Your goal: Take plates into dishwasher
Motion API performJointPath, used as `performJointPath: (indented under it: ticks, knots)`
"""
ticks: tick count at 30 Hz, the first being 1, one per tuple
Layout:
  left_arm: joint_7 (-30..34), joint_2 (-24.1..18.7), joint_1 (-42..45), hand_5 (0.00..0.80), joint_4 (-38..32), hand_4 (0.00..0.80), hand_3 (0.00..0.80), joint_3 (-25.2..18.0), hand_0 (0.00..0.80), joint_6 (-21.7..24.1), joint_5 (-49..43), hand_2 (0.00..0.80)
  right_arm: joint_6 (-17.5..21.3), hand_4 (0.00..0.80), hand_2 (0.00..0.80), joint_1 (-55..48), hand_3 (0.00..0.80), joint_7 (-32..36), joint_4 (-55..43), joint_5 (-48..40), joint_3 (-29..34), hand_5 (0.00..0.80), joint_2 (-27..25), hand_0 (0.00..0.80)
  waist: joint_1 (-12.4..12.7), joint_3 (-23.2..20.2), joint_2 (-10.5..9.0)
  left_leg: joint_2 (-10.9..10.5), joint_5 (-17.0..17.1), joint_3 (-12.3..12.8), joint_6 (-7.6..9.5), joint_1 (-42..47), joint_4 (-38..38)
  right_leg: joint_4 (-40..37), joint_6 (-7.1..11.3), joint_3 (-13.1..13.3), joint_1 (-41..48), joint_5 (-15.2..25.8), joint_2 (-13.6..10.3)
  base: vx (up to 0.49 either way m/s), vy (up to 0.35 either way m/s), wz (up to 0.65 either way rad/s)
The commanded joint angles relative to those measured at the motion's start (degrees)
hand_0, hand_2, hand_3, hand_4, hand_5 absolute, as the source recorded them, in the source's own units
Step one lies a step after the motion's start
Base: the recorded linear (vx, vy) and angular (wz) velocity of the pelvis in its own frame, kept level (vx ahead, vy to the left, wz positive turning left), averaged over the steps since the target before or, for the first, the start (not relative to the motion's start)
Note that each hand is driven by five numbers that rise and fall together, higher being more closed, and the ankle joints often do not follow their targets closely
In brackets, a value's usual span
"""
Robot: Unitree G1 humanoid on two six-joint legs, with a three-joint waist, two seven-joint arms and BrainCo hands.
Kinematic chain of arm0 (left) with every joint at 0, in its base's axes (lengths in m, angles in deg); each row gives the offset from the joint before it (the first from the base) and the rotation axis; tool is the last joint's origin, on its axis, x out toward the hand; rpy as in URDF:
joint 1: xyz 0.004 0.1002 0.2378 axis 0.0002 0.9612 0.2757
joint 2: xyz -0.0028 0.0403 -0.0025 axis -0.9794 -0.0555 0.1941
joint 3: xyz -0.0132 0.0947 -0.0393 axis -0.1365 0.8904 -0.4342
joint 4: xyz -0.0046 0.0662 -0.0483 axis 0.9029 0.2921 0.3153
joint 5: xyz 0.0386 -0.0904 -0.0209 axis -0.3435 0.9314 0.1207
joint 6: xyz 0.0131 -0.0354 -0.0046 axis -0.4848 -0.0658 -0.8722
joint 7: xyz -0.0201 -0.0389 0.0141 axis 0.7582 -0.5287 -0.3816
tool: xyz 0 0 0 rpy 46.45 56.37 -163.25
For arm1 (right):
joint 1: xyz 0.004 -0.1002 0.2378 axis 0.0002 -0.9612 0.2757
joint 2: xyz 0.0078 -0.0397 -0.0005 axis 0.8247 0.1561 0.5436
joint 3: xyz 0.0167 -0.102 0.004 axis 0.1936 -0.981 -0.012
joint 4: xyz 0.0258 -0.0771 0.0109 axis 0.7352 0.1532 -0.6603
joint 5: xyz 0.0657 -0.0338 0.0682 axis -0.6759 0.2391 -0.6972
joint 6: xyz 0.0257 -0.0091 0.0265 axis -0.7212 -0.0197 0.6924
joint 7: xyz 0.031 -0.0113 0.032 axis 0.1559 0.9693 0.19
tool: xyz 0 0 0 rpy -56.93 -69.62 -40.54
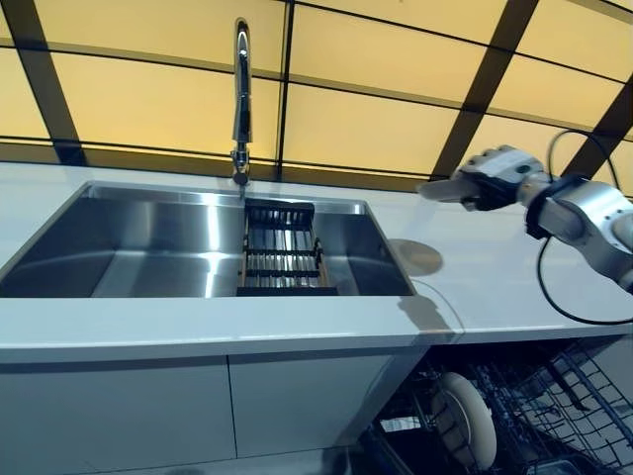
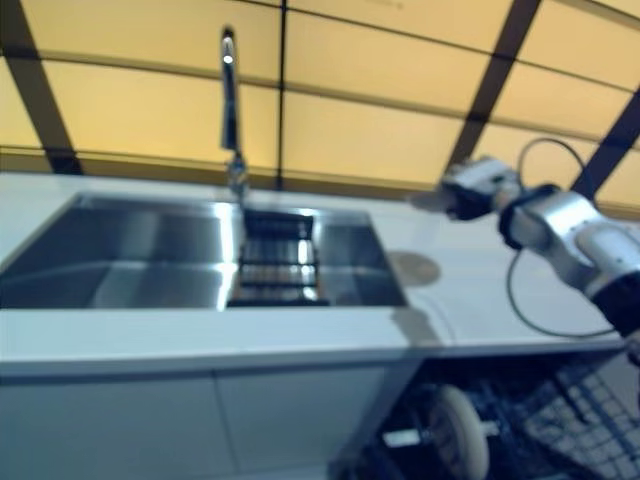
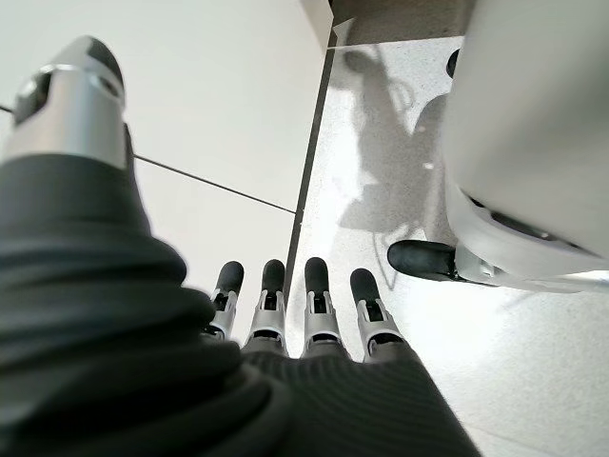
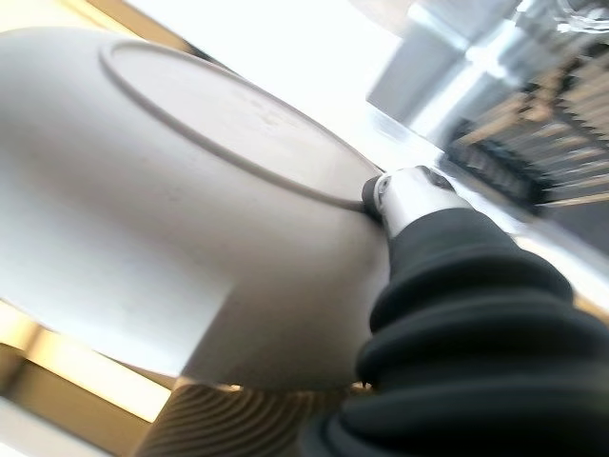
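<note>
White counter spans the view; steel sink set in it, faucet behind, dark drain rack in the basin's right part; open dishwasher rack below the counter at right, one plate standing on edge in it; right hand raised above the counter right of the sink, fingers and thumb clamped on a pale plate, seen from beneath; left hand hangs by a cabinet front, fingers straight, holding nothing.

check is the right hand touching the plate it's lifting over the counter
Touching. The right wrist view shows the right hand with its thumb tip pressed against the plate underside by the foot ring.
</note>
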Motion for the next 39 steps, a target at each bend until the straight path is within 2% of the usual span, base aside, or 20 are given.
performJointPath:
  ticks: [1,2,4,14,20,29,39]
  knots:
    - [1.8,-0.2,-3.1,0.0,2.2,0.0,0.0,-1.8,0.0,1.0,-2.7,0.0,-3.7,0.8,0.8,1.1,0.8,-4.1,4.1,-5.7,6.2,0.8,-4.5,0.8,0.4,0.4,-0.77,-2.9,-4.6,-1.0,2.73,1.7,0.0,0.1,4.29,-2.0,2.3,0.3,0.7,0.016,0.004,-0.16]
    - [2.0,0.0,-3.0,0.0,2.1,0.0,0.0,-1.6,0.0,1.2,-2.8,0.0,-4.7,0.8,0.8,-2.4,0.8,-4.3,4.3,-8.1,9.9,0.8,-4.7,0.8,-0.2,0.3,-0.56,-2.9,-4.7,-0.8,2.77,2.0,0.0,0.1,4.21,-1.5,2.4,0.2,0.8,0.012,0.002,-0.17]
    - [2.3,0.2,-3.3,0.0,2.3,0.0,0.0,-1.5,0.0,1.4,-2.7,0.0,-4.2,0.8,0.8,-9.0,0.8,-5.8,4.9,-9.2,16.1,0.8,-4.7,0.8,-1.2,0.1,-0.12,-2.8,-4.8,-0.3,2.79,2.3,0.0,0.1,4.12,-0.8,2.4,0.1,0.9,0.004,-0.003,-0.12]
    - [3.1,0.1,-2.6,0.0,2.0,0.0,0.0,-2.3,0.0,1.8,-4.4,0.0,-4.5,0.8,0.8,-30.2,0.8,-7.3,4.7,-8.9,33.9,0.8,-6.3,0.8,-4.0,-0.5,0.59,-2.5,-4.8,1.5,2.83,2.6,0.0,0.1,3.95,0.9,1.8,0.3,1.5,-0.002,-0.007,-0.08]
    - [3.2,0.1,-2.5,0.0,2.0,0.0,0.0,-2.8,0.0,1.7,-4.9,0.0,-3.7,0.8,0.8,-41.6,0.8,-7.0,3.7,-9.2,44.0,0.8,-5.4,0.8,-5.3,-0.4,0.81,-2.3,-4.7,2.4,2.83,2.5,0.0,0.1,3.91,1.8,1.1,0.6,1.9,-0.015,-0.015,-0.09]
    - [3.0,0.4,-2.7,0.0,1.7,0.0,0.0,-3.2,0.0,1.8,-5.1,0.0,-5.3,0.8,0.8,-50.0,0.8,-4.2,2.7,-12.6,50.5,0.8,-2.4,0.8,-6.3,-0.1,1.07,-2.1,-4.6,3.4,2.85,2.5,0.0,0.1,3.92,2.2,0.7,1.0,2.0,-0.004,-0.004,-0.03]
    - [3.1,0.6,-3.0,0.0,2.3,0.0,0.0,-4.0,0.0,1.6,-6.1,0.0,-8.1,0.8,0.8,-52.1,0.8,-0.1,1.1,-17.7,51.1,0.8,3.6,0.8,-6.6,0.0,1.33,-2.2,-4.6,3.6,2.93,2.7,0.0,0.1,3.76,2.4,0.5,1.3,2.2,0.0,-0.003,-0.02]
